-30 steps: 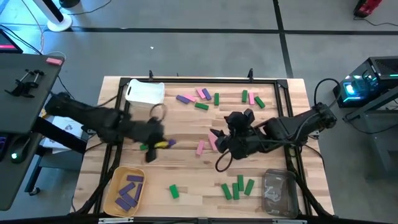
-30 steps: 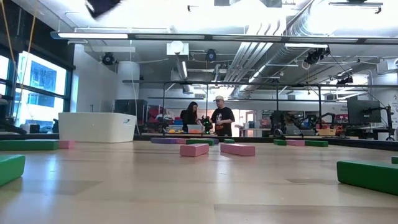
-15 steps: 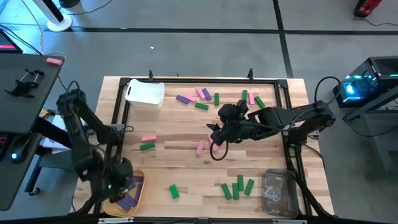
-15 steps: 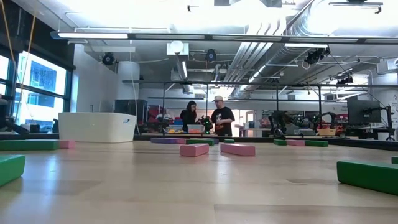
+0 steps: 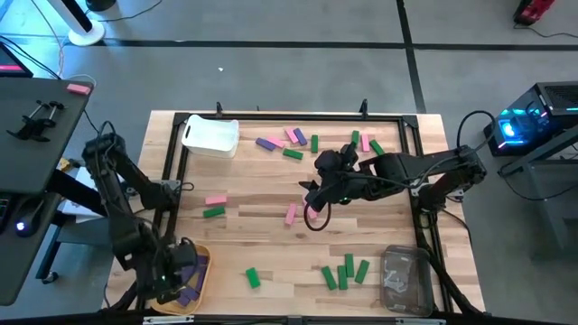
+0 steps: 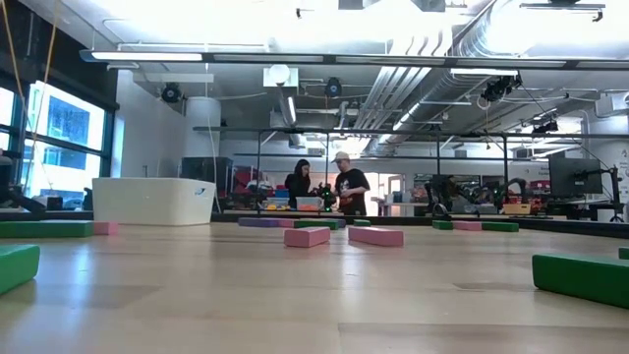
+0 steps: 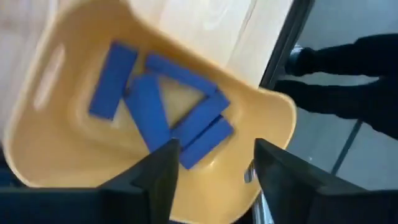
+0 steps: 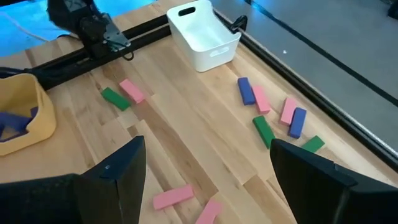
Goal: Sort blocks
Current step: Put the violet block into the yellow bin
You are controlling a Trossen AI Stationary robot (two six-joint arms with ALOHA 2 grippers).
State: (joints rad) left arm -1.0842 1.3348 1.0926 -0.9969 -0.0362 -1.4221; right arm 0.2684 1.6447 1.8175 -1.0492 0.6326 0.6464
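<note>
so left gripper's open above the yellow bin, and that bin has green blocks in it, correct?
Not quite. The blocks in the yellow plastic bin are purple oblong ones (bluish in the left wrist view), not green; the left wrist and high views both show it. The rest holds: the left gripper is open above that bin.

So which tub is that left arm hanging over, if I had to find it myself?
Start at the wooden table and go to its near left corner. The yellow bin sits there under the left gripper, the only tub holding purple blocks; the white bin and clear bin hold none.
</note>
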